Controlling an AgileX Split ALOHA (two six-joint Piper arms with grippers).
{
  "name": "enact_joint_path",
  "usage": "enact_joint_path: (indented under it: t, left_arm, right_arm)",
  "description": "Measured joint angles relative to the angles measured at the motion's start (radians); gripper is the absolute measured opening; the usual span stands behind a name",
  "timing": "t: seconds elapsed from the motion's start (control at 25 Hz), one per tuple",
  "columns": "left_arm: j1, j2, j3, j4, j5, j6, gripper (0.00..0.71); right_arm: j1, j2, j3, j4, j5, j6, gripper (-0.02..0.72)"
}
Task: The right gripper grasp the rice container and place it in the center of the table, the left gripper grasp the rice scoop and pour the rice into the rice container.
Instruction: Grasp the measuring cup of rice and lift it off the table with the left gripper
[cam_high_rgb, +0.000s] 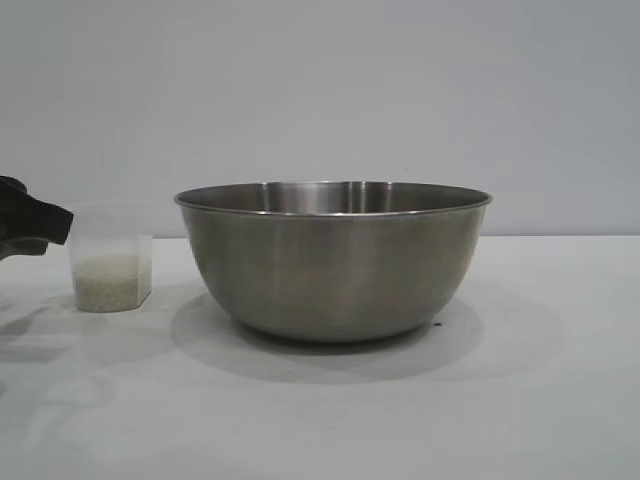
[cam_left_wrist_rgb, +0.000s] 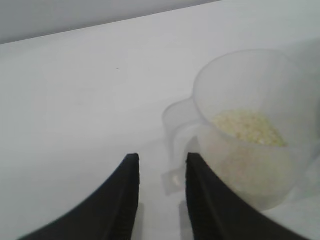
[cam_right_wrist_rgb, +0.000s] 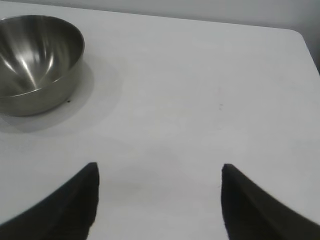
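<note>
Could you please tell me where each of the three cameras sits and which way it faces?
Exterior view: level at table height, facing the large round steel bowl and the small clear plastic cup of white rice; the left hand shows at the edge.
Left wrist view: above the left hand, looking down at the cup's handle.
Right wrist view: above the open right hand, overlooking the white table.
Shared: the bowl shows in the exterior and right wrist views.

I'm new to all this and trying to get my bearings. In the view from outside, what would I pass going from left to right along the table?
The left hand at the picture's edge → the rice scoop with the rice in it → the rice container, both on the table.
</note>
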Motion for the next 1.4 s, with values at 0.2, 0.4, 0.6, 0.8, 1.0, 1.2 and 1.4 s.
enact_joint_path:
  t: [0.2, 0.4, 0.6, 0.8, 1.0, 1.2, 1.4]
  left_arm:
    - [0.0, 0.026, -0.036, 0.0, -0.002, 0.009, 0.232]
    - [0.0, 0.059, -0.058, -0.001, -0.002, 0.013, 0.232]
    - [0.0, 0.077, -0.081, -0.001, -0.002, 0.021, 0.232]
    - [0.0, 0.077, -0.115, -0.004, 0.0, 0.062, 0.232]
    - [0.017, 0.086, -0.143, 0.011, 0.0, 0.077, 0.232]
    - [0.076, 0.108, -0.174, 0.153, 0.001, 0.077, 0.232]
    - [0.087, 0.115, -0.215, 0.211, 0.001, 0.077, 0.043]
  right_arm:
    - [0.0, 0.0, 0.0, 0.0, 0.0, 0.0, 0.442]
    - [0.0, 0.0, 0.0, 0.0, 0.0, 0.0, 0.442]
    - [0.0, 0.0, 0.0, 0.0, 0.0, 0.0, 0.442]
    - [0.0, 0.0, 0.0, 0.0, 0.0, 0.0, 0.442]
    - [0.0, 0.0, 0.0, 0.0, 0.0, 0.0, 0.442]
    - [0.0, 0.0, 0.0, 0.0, 0.0, 0.0, 0.442]
    - [0.0, 0.0, 0.0, 0.0, 0.0, 0.0, 0.442]
